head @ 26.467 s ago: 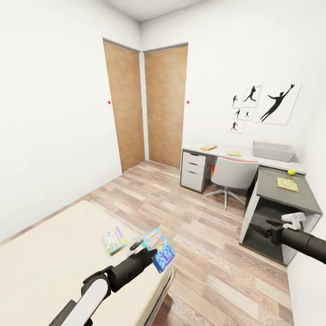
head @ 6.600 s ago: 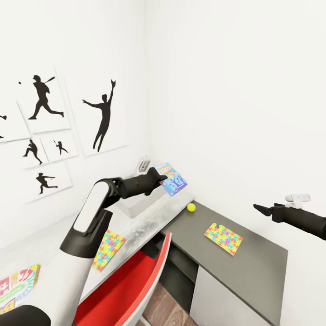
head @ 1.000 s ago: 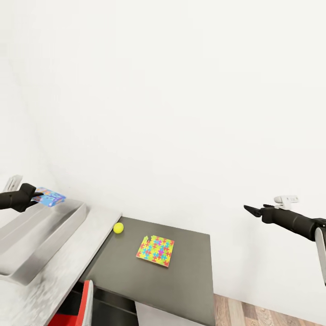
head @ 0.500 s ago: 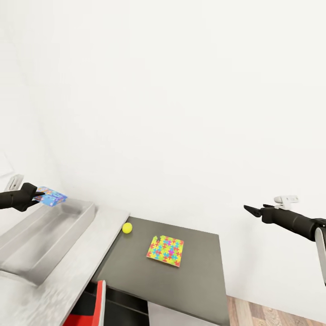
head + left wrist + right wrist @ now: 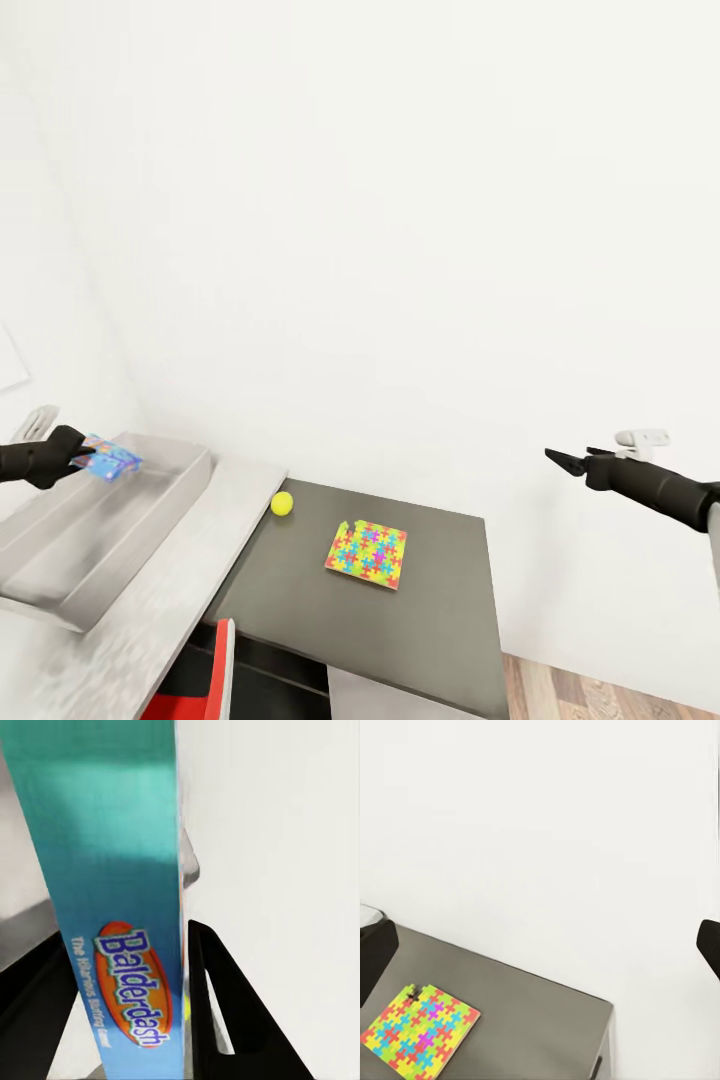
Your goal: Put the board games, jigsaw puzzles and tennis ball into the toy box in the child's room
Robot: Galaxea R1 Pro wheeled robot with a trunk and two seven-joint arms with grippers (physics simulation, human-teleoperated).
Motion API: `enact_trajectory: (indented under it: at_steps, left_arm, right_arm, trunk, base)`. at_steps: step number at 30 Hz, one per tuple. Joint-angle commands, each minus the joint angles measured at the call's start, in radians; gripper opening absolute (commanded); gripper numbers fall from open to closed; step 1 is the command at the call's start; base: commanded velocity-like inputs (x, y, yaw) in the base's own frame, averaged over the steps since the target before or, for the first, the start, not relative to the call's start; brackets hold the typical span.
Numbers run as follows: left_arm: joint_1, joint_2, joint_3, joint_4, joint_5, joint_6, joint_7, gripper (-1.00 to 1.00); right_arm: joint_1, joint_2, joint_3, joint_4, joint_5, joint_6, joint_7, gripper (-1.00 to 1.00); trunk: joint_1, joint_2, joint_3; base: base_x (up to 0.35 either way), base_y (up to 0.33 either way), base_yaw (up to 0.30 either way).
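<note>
Blue board game (image 5: 110, 458) held over toy box (image 5: 150, 520); tennis ball (image 5: 282, 503) and jigsaw puzzle (image 5: 367, 553) lie flat beside it on table (image 5: 430, 620).

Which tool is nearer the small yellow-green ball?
Left. The left tool, shut on the blue board game, hangs over the tray left of the ball; the right tool is farther off, to its right.

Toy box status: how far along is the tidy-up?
Nothing looks done: the shallow light-grey toy box has no toys showing inside. In hand: the left end effector grips the blue Balderdash board game box above it. Left, as seen here: the small yellow-green tennis ball and the multicoloured jigsaw puzzle square on the dark grey desk section. The right end effector is empty.
</note>
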Motion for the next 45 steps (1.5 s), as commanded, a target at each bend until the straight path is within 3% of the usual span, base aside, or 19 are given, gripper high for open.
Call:
enact_trajectory:
  at_steps: [1,8,16,26,27,38,42,45]
  left_arm:
    - [0.002,0.0,-0.004,0.005,0.005,-0.003,0.004,-1.0]
    - [0.002,0.0,-0.011,0.045,-0.054,-0.005,-0.033,-1.0]
    - [0.002,0.0,-0.011,0.09,-0.058,-0.005,-0.077,-1.0]
    - [-0.043,-0.054,0.031,0.032,0.058,0.037,-0.045,-1.0]
    - [-0.043,-0.054,0.032,-0.083,0.118,0.037,0.039,-1.0]
    - [-0.042,-0.058,0.028,-0.077,0.118,0.03,0.032,-1.0]
    - [-0.043,-0.066,0.026,-0.032,0.113,-0.024,0.031,-1.0]
    - [-0.045,-0.095,0.025,0.025,0.069,-0.098,0.022,-1.0]
  right_arm:
    - [-0.001,0.0,-0.007,-0.001,0.005,0.006,0.013,1.0]
    - [-0.001,0.0,-0.027,-0.001,0.005,0.006,0.023,1.0]
    - [-0.001,0.0,-0.027,-0.001,0.005,0.006,0.023,1.0]
    - [0.0,0.014,0.029,0.0,0.004,0.023,-0.032,1.0]
    - [0.0,0.014,0.034,0.0,0.004,0.024,-0.033,1.0]
    - [0.003,0.015,0.036,0.0,0.003,0.023,-0.034,1.0]
    - [0.003,0.016,0.036,-0.001,0.001,0.024,-0.034,1.0]
    - [0.003,0.016,0.036,-0.001,0.001,0.027,-0.032,1.0]
  trunk:
    - [0.001,-0.002,-0.002]
    - [0.001,-0.002,-0.002]
    - [0.001,-0.002,-0.002]
    - [0.001,-0.002,-0.002]
    - [0.001,-0.002,-0.002]
    - [0.001,-0.002,-0.002]
    - [0.001,-0.002,-0.003]
    - [0.001,-0.002,-0.005]
  base:
    - [0.0,0.0,0.0]
    - [0.0,0.0,0.0]
    - [0.0,0.0,0.0]
    - [0.0,0.0,0.0]
    - [0.0,0.0,0.0]
    - [0.0,0.0,0.0]
    - [0.0,0.0,0.0]
    - [0.0,0.0,0.0]
